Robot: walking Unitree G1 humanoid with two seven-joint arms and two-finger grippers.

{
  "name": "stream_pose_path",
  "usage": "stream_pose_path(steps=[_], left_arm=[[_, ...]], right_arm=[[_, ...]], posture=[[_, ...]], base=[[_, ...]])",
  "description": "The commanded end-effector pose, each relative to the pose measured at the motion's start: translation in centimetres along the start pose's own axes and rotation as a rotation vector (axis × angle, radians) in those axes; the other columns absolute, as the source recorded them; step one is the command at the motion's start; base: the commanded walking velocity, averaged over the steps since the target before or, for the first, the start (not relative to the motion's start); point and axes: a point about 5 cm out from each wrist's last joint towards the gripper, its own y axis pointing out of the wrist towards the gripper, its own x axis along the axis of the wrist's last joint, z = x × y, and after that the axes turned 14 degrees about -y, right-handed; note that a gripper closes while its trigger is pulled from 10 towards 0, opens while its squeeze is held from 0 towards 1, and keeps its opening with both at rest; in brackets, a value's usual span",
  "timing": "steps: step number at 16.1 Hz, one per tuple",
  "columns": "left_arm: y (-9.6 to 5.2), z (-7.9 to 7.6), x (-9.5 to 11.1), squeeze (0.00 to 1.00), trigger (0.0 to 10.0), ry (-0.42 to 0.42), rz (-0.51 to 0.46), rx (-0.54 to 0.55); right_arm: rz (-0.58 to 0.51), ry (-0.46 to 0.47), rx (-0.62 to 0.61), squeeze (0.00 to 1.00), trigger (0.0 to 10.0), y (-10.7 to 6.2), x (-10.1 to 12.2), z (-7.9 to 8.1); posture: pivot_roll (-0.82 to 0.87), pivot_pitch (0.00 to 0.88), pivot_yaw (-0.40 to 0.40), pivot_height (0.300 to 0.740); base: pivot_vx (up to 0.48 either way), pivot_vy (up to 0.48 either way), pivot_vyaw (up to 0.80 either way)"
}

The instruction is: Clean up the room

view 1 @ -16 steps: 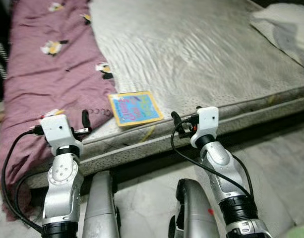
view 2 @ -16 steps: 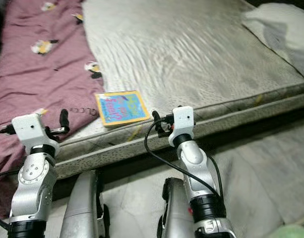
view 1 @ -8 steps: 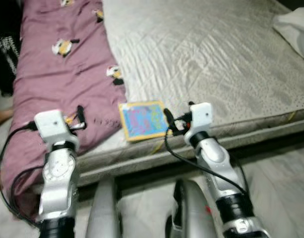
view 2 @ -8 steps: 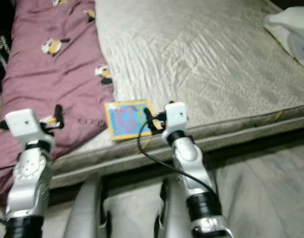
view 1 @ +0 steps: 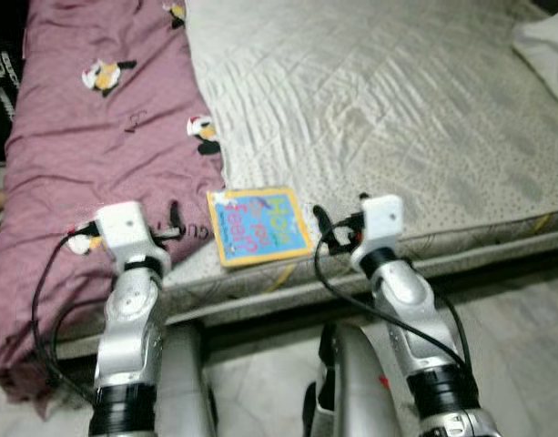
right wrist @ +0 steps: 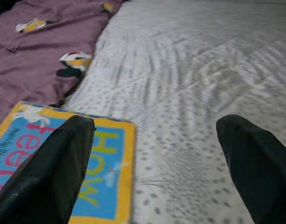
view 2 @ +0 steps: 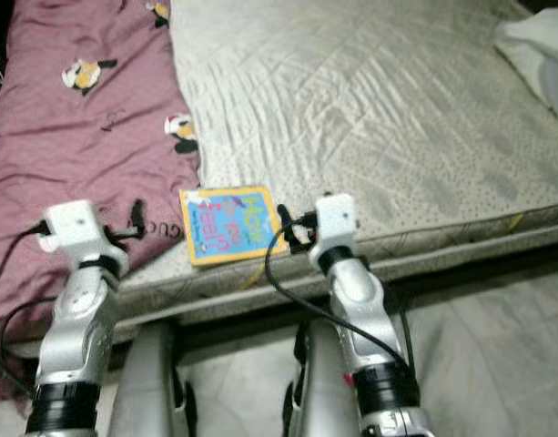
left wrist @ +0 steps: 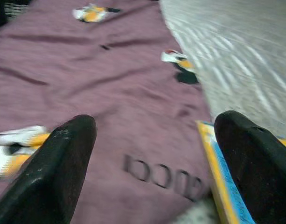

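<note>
Two silver arms reach forward over the near edge of a bed (view 1: 397, 137) covered with a pale grey quilted sheet. One thin book (view 1: 258, 226) with a yellow border and a blue cover lies flat on the sheet, close to that near edge and right beside the edge of a purple blanket (view 1: 87, 155). The blanket covers the left part of the bed, hangs down over its front, and carries small penguin figures and a line of dark letters near the book.

The left gripper (left wrist: 154, 154) hovers above the blanket, just to the left of the book; its two black fingers (left wrist: 63, 163) are spread wide, with nothing between them, and in the left wrist view the dark letters and the yellow corner of the book sit in the gap. The right gripper (right wrist: 154, 154) hovers at the right side of the book, over the bare sheet near the bed's edge. Its fingers (right wrist: 63, 158) are also spread wide apart and hold nothing; in the right wrist view the book's cover, with the word "How" on it, lies under and beside one finger.

At the far right of the bed lies a white pillow (view 1: 544, 45). Below the bed is a pale tiled floor (view 1: 524, 319).
</note>
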Motion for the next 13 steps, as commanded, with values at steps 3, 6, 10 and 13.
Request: stream_pose_path(steps=[3,6,10,13], left_arm=[[1.2,-0.4,-1.7,0.00,10.0,-0.012,0.103,-0.023],[2.0,-1.4,-2.4,0.00,10.0,-0.043,0.133,-0.060],[2.9,-1.7,-2.8,0.00,10.0,-0.060,0.163,-0.086],[3.2,-2.1,-4.0,0.00,10.0,-0.122,0.251,-0.089]], right_arm=[[0.039,-0.010,-0.018,0.00,10.0,-1.3,-0.5,-0.6],[0.059,-0.031,-0.033,0.00,10.0,-2.3,-0.6,-1.5],[0.070,-0.053,-0.031,0.00,10.0,-3.0,-0.3,-2.1],[0.070,-0.058,-0.029,0.00,10.0,-3.1,0.0,-2.1]], posture=[[-0.09,0.238,-0.032,0.504],[-0.12,0.256,-0.034,0.504],[-0.14,0.261,-0.037,0.504],[-0.15,0.254,-0.039,0.504]], base=[[0.000,0.000,0.00],[0.000,0.000,0.00],[0.000,0.000,0.00],[0.000,0.000,0.00]])
